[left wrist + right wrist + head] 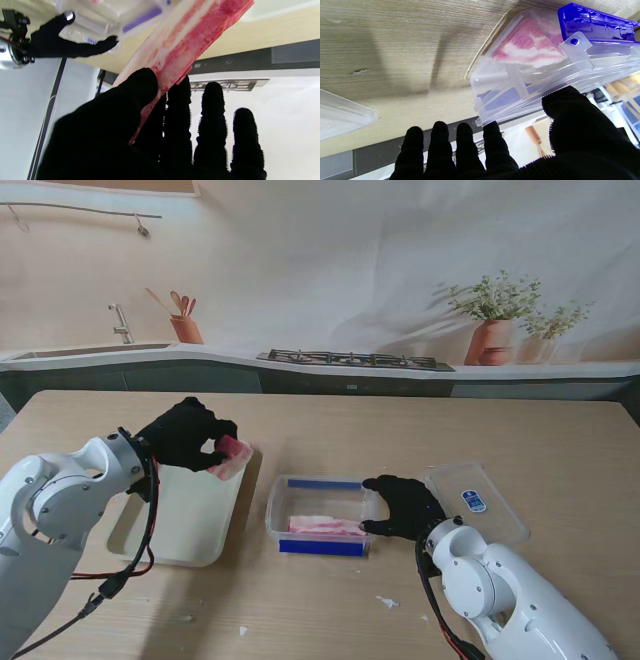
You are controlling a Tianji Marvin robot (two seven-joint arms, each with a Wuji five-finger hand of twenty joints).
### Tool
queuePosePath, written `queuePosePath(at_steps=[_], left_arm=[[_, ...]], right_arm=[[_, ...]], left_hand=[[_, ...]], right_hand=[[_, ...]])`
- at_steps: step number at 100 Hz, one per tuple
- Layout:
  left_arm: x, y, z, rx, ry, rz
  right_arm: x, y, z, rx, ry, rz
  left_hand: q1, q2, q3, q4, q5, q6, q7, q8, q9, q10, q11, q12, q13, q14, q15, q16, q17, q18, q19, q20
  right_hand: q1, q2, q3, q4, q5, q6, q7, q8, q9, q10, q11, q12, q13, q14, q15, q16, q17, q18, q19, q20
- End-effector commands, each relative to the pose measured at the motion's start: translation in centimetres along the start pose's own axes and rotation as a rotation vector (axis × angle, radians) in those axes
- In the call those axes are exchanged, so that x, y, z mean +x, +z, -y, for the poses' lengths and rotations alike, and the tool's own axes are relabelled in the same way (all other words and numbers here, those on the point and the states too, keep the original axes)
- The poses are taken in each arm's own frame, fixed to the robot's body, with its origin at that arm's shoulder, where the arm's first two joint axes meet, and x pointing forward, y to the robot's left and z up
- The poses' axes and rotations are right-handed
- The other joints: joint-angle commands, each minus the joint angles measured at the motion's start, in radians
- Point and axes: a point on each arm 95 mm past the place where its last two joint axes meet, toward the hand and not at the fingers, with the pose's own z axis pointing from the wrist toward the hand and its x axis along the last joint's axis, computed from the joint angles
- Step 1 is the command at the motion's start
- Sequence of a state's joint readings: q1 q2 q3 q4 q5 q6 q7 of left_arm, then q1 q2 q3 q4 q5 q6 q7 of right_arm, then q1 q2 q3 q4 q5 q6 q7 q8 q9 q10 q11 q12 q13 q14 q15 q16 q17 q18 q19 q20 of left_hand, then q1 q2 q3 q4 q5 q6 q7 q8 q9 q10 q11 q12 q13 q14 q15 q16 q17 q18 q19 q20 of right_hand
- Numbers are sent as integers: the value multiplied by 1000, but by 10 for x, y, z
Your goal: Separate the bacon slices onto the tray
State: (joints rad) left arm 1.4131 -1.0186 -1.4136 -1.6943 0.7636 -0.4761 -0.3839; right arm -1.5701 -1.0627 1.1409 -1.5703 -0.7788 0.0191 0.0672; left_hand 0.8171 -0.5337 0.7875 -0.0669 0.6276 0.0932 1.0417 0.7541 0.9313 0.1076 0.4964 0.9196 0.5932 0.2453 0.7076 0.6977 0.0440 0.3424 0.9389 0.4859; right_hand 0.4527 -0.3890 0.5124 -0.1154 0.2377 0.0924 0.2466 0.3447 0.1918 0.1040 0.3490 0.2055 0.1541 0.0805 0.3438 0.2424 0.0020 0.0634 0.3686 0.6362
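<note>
A robot with two white arms and black gloved hands works at a wooden table (330, 610). The left hand (185, 433) is closed on a slice of bacon (233, 455), holding it over the far right corner of a pale, shallow tray (180, 525) on the robot's left. In the left wrist view, the slice (185, 42) is pinched at one end between the thumb and the index finger, while the other three fingers stretch out straight. The rest of the strip extends away from the grip, pink and red with white streaks of fat.

The bacon looks thin, light and limp, and probably greasy, so it likely slips or tears if pulled hard. A pinch near one end, as here, seems the soundest hold, since it lets a slice peel away from the ones beneath.

In the middle of the table sits a clear plastic box (275, 505) with blue clips on its near and far sides. More bacon (325, 526) lies inside, along the side nearer the robot. The tray appears to hold no laid-down slices yet.

The right hand (402, 506) rests against the right end of the box, apparently steadying it. In the right wrist view, the thumb (572, 117) and one fingertip touch the box wall (510, 97), with the remaining fingers loosely spread; it grips nothing firmly. The clear lid (478, 502) lies flat on the table just right of that hand.
</note>
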Motion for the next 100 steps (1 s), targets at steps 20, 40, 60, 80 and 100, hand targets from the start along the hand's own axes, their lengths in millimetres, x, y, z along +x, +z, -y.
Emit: queuePosePath(at_steps=[20, 40, 60, 80, 100], left_arm=[[-25, -32, -14, -183, 57, 51], [-36, -48, -25, -341, 98, 77], [-45, -55, -35, -457, 116, 113], [-49, -50, -47, -528, 122, 103], [-46, -39, -60, -626, 143, 63]], right_arm=[[4, 0, 6, 29, 3, -2], [4, 1, 6, 31, 2, -4], [4, 1, 6, 30, 4, -6], [5, 1, 6, 31, 4, -5], [4, 1, 6, 29, 5, -3]], left_hand=[[19, 15, 32, 56, -17, -67, 57, 43, 1, -57, -8, 34, -8, -32, -27, -4, -7, -36, 24, 8], [10, 34, 17, 70, -34, -105, 52, 63, -22, -90, -29, 40, -35, -73, -56, -10, -36, -55, -5, -6], [10, 41, 4, 91, -40, -124, 45, 76, -35, -106, -37, 50, -54, -97, -73, -13, -60, -77, -25, -18], [3, 35, 11, 116, -38, -143, 46, 86, -46, -118, -46, 54, -68, -114, -83, -17, -76, -88, -32, -23], [-11, 40, 8, 130, -44, -168, 42, 89, -53, -139, -53, 54, -74, -140, -91, -22, -86, -102, -39, -27]], right_hand=[[13, 10, 10, 23, -13, 38, 8, 2, -14, -24, 14, 3, -23, -24, 6, 7, -7, 4, -32, 19], [13, 10, 9, 23, -15, 38, 7, 1, -14, -24, 13, 3, -24, -23, 6, 7, -7, 4, -32, 19], [13, 10, 8, 23, -15, 38, 7, 1, -14, -24, 13, 3, -23, -24, 6, 7, -6, 3, -32, 19], [13, 10, 8, 23, -15, 38, 7, 1, -14, -25, 12, 3, -23, -26, 6, 6, -7, 3, -32, 19], [13, 10, 7, 23, -15, 39, 7, 1, -14, -25, 13, 3, -24, -25, 5, 6, -7, 3, -32, 19]])
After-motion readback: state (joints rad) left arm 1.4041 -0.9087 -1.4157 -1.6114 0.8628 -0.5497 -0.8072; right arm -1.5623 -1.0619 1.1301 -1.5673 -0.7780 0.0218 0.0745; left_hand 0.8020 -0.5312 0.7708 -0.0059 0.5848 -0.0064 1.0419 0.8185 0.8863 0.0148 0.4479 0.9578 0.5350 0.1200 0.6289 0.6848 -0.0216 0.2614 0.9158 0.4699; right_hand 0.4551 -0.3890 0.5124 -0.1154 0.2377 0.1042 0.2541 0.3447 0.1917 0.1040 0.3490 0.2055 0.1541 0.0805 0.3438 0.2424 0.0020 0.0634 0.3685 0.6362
